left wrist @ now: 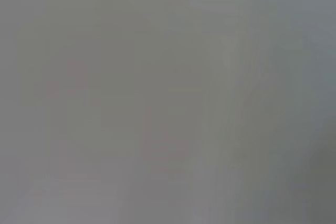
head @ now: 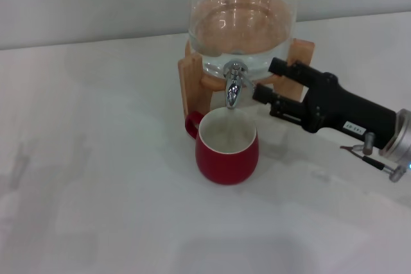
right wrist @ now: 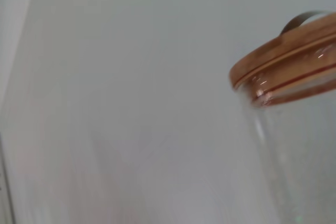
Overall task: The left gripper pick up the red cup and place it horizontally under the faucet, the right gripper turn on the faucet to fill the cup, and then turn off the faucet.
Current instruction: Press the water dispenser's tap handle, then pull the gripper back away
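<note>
Head view: the red cup (head: 227,149) stands upright on the white surface (head: 96,178), directly beneath the faucet (head: 233,85), its handle toward the wooden stand (head: 194,81). The faucet projects from the glass dispenser (head: 241,24). The right pincer (head: 264,80) reaches in from the right, jaws spread, its tips just beside the faucet, above and right of the cup, apart from it. Contact with the faucet cannot be confirmed. The left pincer is out of sight; the left wrist view shows only grey blur. Right wrist view: the dispenser's wooden lid (right wrist: 286,59) above clear glass.
</note>
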Motion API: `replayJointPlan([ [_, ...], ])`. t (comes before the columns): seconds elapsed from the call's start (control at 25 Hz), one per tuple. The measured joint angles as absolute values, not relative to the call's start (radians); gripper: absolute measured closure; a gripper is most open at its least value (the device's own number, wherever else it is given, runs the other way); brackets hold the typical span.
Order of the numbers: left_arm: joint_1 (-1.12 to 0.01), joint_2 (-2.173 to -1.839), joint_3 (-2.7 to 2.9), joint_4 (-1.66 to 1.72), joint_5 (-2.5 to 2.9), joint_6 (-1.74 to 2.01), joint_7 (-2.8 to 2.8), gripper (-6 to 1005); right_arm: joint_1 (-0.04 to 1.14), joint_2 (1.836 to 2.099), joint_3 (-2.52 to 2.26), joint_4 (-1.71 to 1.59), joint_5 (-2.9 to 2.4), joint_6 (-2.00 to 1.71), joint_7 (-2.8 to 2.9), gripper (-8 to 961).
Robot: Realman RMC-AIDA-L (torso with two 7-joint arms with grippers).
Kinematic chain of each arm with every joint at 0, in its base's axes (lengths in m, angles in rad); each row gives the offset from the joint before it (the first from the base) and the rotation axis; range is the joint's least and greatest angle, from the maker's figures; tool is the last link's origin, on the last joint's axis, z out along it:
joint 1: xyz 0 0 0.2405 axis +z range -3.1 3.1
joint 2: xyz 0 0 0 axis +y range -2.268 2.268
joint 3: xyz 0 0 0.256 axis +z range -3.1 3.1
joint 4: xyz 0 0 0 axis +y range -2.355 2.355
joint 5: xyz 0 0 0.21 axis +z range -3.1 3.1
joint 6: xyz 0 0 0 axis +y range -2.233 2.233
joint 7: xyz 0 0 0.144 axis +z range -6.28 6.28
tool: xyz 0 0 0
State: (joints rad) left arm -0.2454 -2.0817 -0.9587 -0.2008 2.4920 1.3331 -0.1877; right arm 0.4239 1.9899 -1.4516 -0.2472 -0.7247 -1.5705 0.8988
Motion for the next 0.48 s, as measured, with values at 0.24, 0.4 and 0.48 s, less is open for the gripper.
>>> replayJointPlan([
  [0.24, -0.244, -2.082, -0.960, -0.200, 2.488, 1.331, -0.187, 122, 0.384, 1.988, -1.441, -0.299, -0.733, -1.625, 0.901, 173],
  [0.4, -0.244, -2.082, -0.960, -0.198, 2.487, 1.330, -0.187, 122, 0.362, 1.989, -1.452, -0.309, -0.748, -1.691, 0.903, 173],
  [0.48, -0.245, -2.082, -0.959, -0.198, 2.487, 1.330, -0.187, 122, 0.356, 1.992, -1.453, -0.309, -0.756, -1.722, 0.903, 173],
])
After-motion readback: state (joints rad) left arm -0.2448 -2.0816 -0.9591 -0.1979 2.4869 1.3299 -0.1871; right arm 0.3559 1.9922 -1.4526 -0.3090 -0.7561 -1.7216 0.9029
